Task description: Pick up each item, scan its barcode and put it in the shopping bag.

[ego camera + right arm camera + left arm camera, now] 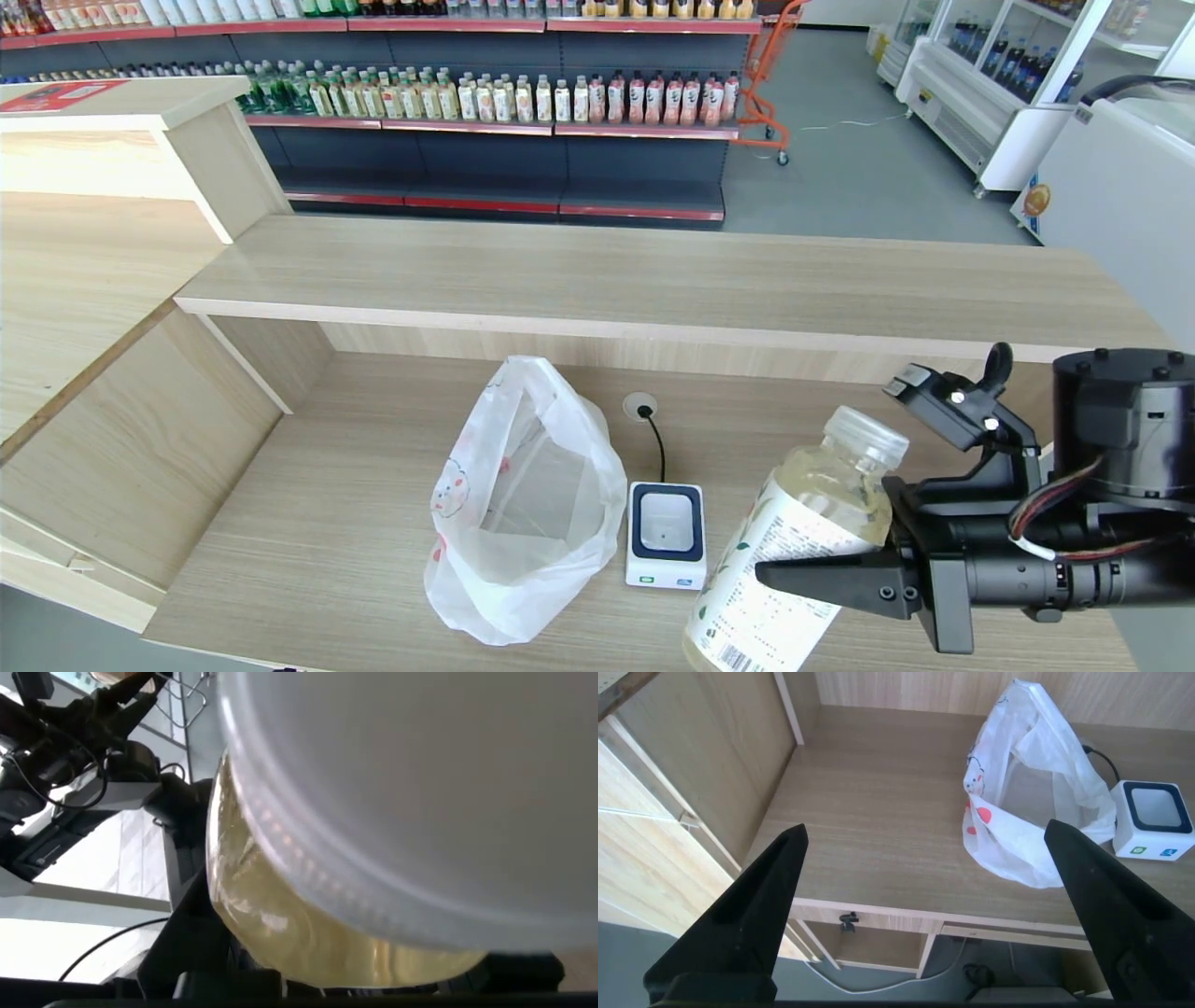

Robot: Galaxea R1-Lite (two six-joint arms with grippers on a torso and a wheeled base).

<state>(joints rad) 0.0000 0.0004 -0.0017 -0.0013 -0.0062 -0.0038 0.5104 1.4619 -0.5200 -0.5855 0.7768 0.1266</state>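
Closest in, the right gripper (pixel 786 553) clamps a tilted drink bottle (pixel 822 504) around its label, holding it above the wooden counter (pixel 308 523) just right of the scanner (pixel 666 534). The white shopping bag (pixel 523 504) stands open left of the scanner and looks empty, so nothing seems packed yet; scanning and bagging this bottle remain. The left gripper (pixel 920 915) hovers near the counter's front edge, spread wide and empty.

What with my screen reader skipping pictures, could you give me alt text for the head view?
The right hand grips a tilted bottle of pale yellow drink at the right of a wooden counter. To its left sit a small white barcode scanner and, beside that, an open white shopping bag. Behind stand shelves of bottled drinks.
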